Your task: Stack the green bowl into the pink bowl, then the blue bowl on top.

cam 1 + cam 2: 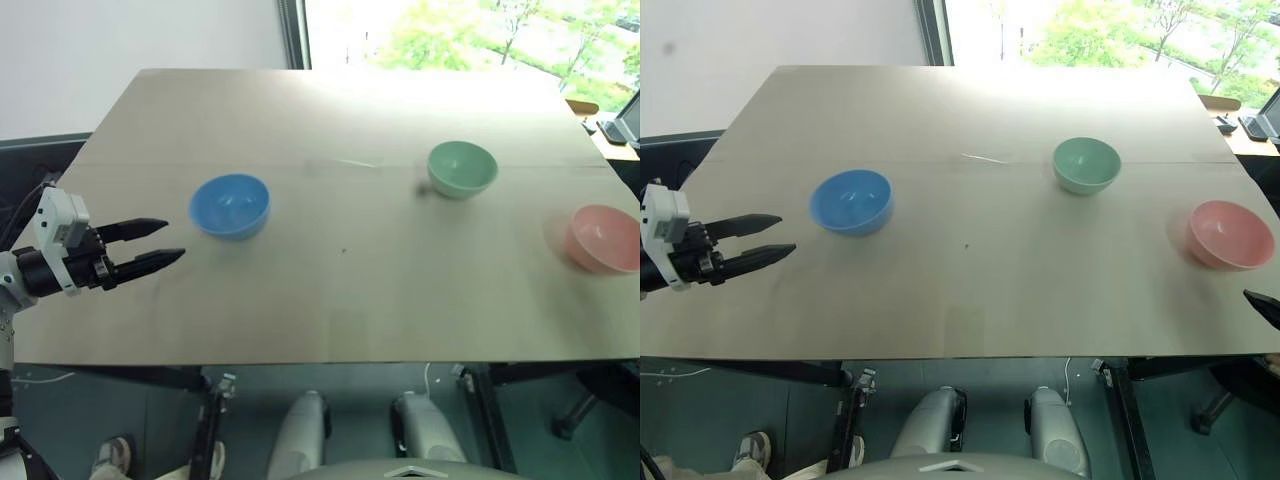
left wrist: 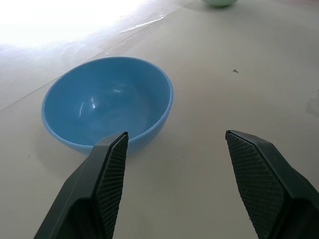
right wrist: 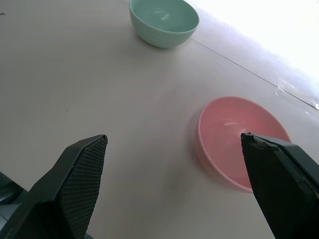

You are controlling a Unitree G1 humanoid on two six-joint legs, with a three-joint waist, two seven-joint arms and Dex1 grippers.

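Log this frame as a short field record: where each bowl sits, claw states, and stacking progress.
table: wooden top
blue bowl: robot's left side, upright, empty
green bowl: farther back, right of centre, empty
pink bowl: near the right edge, empty
left claw: open, just short of the blue bowl, holding nothing
right claw: open, facing the pink bowl
stacked: none yet

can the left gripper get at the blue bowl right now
Probably yes. The left gripper is open, empty and aimed toward the blue bowl, with bare table between them and nothing blocking.
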